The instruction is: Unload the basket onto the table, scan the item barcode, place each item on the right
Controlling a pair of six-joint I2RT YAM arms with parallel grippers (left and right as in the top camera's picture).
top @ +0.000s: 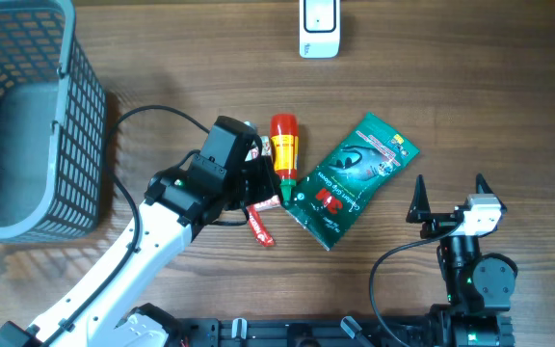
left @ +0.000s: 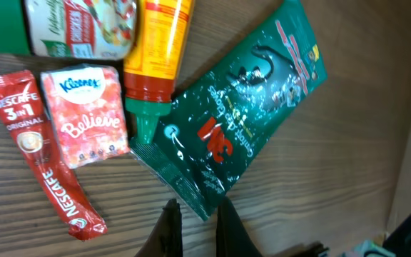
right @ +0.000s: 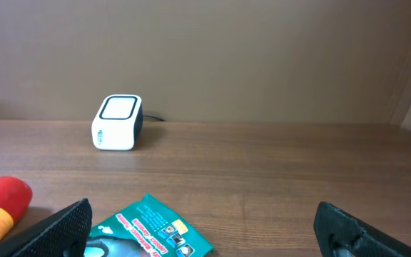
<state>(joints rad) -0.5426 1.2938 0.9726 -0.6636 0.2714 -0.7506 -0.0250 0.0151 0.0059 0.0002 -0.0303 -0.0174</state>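
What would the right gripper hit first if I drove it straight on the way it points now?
Nothing nearby, it seems: the open right gripper points across the table toward the back wall. The green packet lies low and left of that line, the white scanner farther left. Depth is unclear.

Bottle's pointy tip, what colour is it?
Green. The bottle's tip shows best in the left wrist view.

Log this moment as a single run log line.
left gripper: shut, empty | right gripper: open, empty | scanner: far table edge, nothing at it | scan: not yet done
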